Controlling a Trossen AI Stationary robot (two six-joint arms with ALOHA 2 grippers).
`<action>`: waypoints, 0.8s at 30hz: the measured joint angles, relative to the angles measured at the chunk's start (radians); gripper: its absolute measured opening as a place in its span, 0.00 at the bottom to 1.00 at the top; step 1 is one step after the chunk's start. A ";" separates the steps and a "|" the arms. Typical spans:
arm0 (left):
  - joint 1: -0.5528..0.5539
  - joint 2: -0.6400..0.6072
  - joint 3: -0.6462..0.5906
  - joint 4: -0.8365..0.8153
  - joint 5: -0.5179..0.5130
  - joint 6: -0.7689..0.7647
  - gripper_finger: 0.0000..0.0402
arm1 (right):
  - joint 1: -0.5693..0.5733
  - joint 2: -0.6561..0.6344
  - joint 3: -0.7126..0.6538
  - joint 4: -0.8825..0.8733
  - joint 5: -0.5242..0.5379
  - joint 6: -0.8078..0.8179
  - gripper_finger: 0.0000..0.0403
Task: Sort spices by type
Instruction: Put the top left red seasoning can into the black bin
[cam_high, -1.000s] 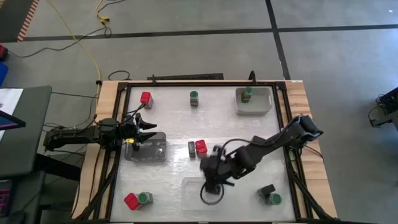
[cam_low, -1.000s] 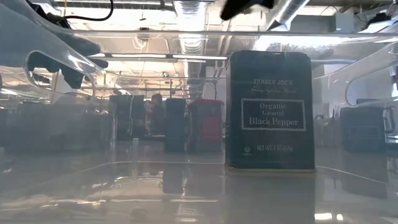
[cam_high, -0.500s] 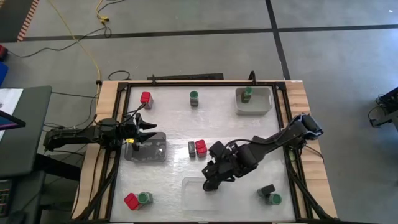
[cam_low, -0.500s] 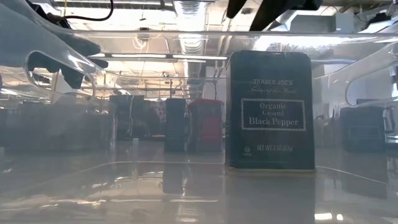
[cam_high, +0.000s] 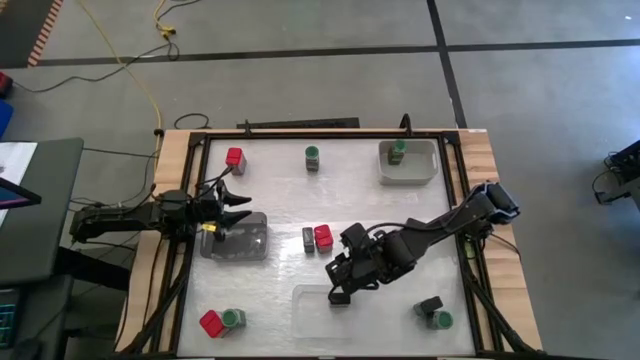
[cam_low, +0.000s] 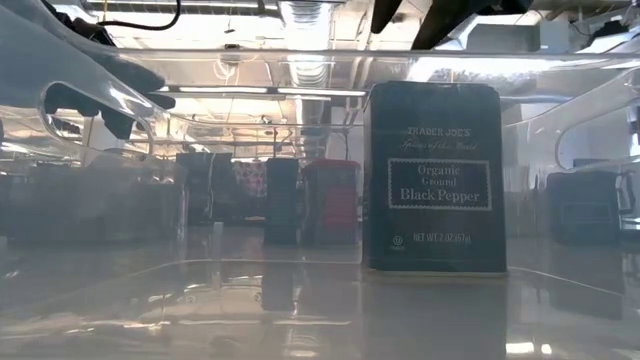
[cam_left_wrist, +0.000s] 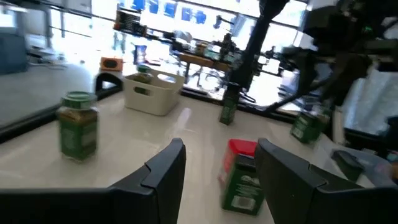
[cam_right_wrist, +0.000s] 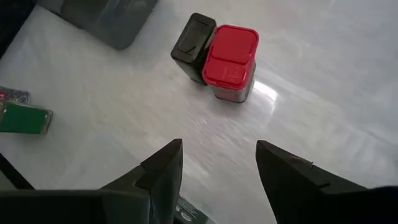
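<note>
Moving sideways away from the pepper tin (cam_low: 434, 178) in the front tray (cam_high: 305, 305), the right gripper (cam_right_wrist: 217, 171) is hanging wide and empty, risking clipping the red box (cam_right_wrist: 231, 59) beside it.

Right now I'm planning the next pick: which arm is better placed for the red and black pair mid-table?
Right. The right gripper, open, hovers near the red container and black box; the left gripper waits at the grey tray.
</note>
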 joint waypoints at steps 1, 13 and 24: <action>0.000 0.000 0.000 0.001 -0.006 -0.003 0.46 | -0.005 0.000 0.000 0.000 0.000 0.002 0.57; 0.000 0.000 0.000 0.010 0.016 0.007 0.68 | -0.062 0.000 0.000 0.058 -0.015 -0.095 0.57; 0.000 0.000 0.000 0.003 0.029 -0.108 0.74 | -0.119 0.001 0.000 0.080 -0.020 -0.174 0.57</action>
